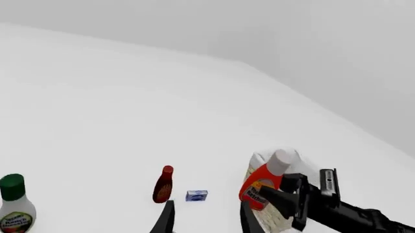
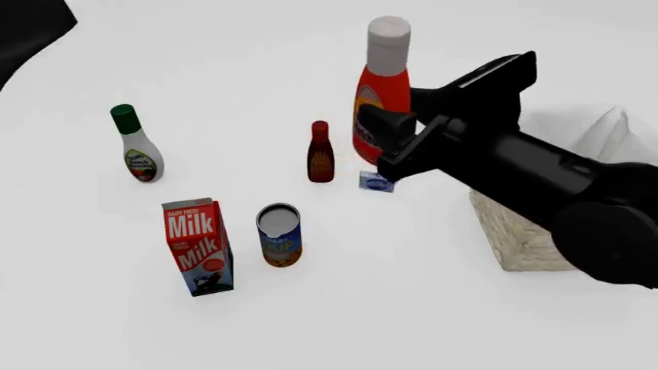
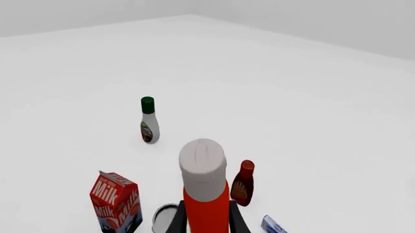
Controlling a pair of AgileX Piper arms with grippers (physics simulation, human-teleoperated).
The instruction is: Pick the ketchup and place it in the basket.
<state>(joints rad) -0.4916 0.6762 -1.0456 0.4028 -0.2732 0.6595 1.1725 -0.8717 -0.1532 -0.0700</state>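
**Desk:** How far along is the task judged to be?

**Caption:** The ketchup is seen clamped in the right gripper, the fingers closed on the bottle's red body below the white cap. It is held upright, and appears lifted above the table, near the dark red bottle and the small blue packet. The pick is therefore taken as done. The carry and the release are left: the basket stands to the right of the bottle, with nothing seen inside it.

**Desk:** And the other arm?

**Caption:** The left gripper is shown with its fingers parted and nothing between them, pointed toward the bottles from well off. In the front view only a dark corner of that arm is caught.

**Desk:** What is hidden or hard to read?

**Caption:** Much of the basket is covered by the right arm in the front view, so its interior cannot be checked fully. The ketchup's label is partly masked by the fingers. The bottle's base is cut off in the right wrist view, so the clearance above the table cannot be confirmed. The milk carton, the can and the green-capped white bottle are left standing on the table.
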